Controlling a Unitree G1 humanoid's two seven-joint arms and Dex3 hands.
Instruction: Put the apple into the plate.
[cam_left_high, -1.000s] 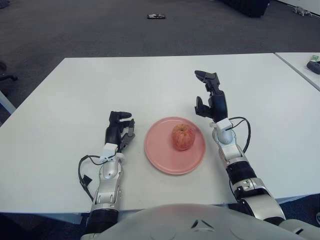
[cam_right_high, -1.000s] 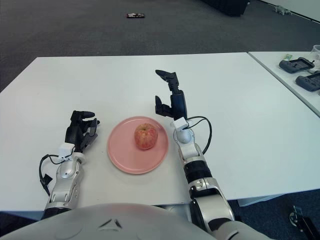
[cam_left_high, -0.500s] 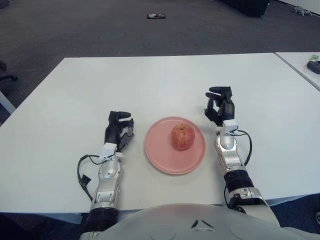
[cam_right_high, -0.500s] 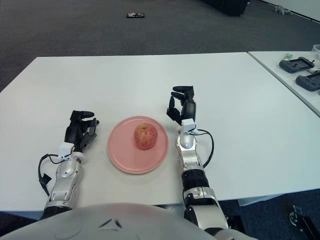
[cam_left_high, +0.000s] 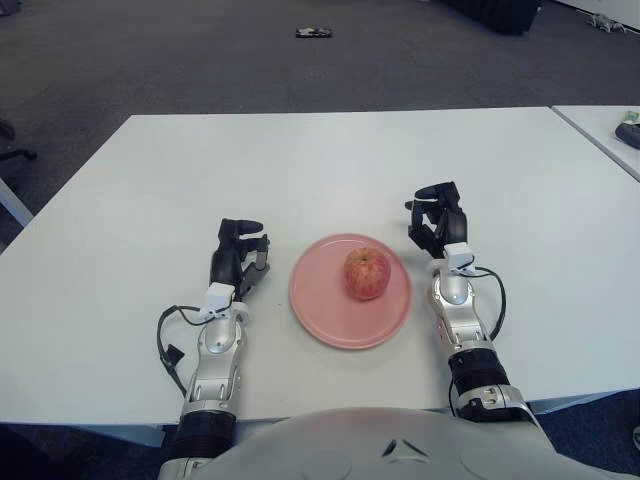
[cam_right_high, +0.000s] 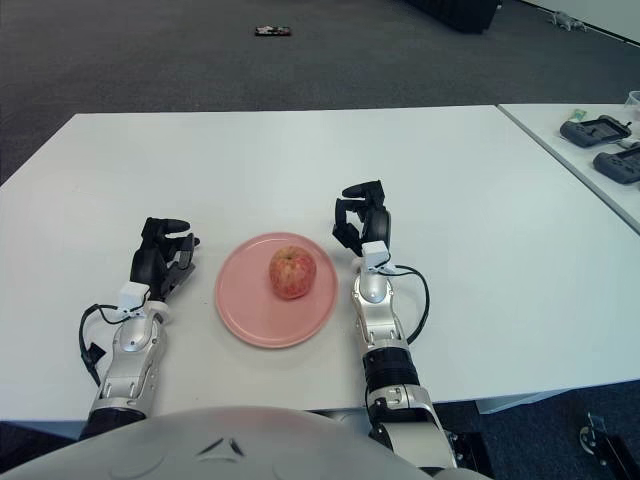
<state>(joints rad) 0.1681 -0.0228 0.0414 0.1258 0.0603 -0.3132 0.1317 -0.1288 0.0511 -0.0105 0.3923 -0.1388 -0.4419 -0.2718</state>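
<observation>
While the apple (cam_left_high: 367, 273) sits on the plate (cam_left_high: 330, 320), both hands' curled fingers (cam_left_high: 432, 216) flank it, holding nothing

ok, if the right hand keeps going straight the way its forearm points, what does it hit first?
Probably nothing. The right hand rests beside the plate, curled and empty, aimed away from the robot. Ahead lies only bare white table to the far edge. The apple sits to its left, off that line.
</observation>
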